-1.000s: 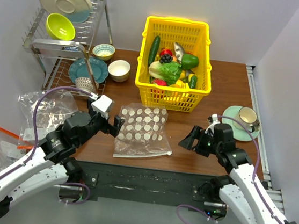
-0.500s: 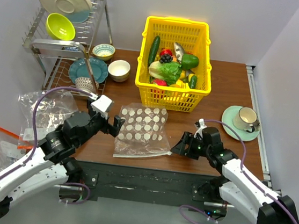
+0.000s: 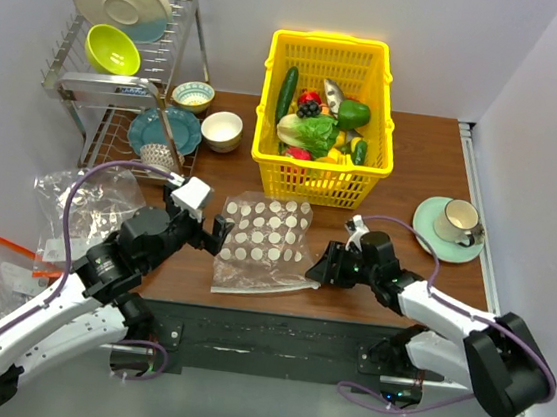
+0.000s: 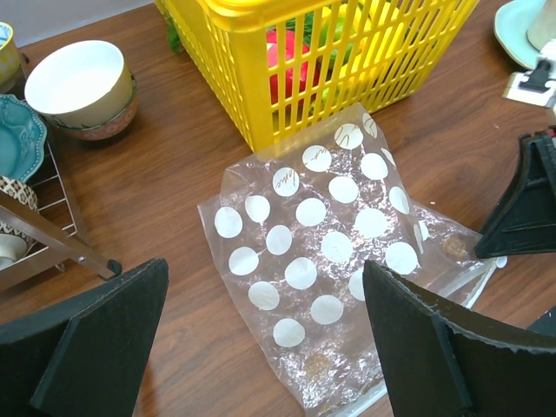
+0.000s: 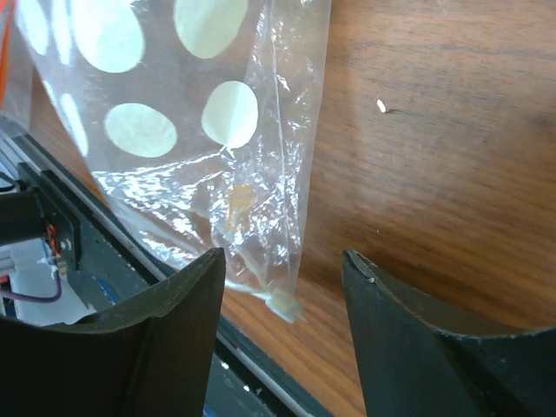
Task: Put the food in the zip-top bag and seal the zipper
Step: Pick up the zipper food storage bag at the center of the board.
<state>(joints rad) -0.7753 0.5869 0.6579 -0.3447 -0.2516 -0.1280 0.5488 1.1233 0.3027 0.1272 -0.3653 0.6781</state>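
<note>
While my right end effector (image 5: 280,274) stands apart astride the zip-top bag (image 5: 156,130) corner, slick film could slip free.

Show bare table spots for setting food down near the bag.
Bare wood between white bowl and dotted bag, and between yellow basket and saucer. Crowded: dish rack corner; left pincer and right pincer flank the bag.

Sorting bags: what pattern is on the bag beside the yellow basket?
White round dots on the clear bag; clearest in left wrist view.
</note>
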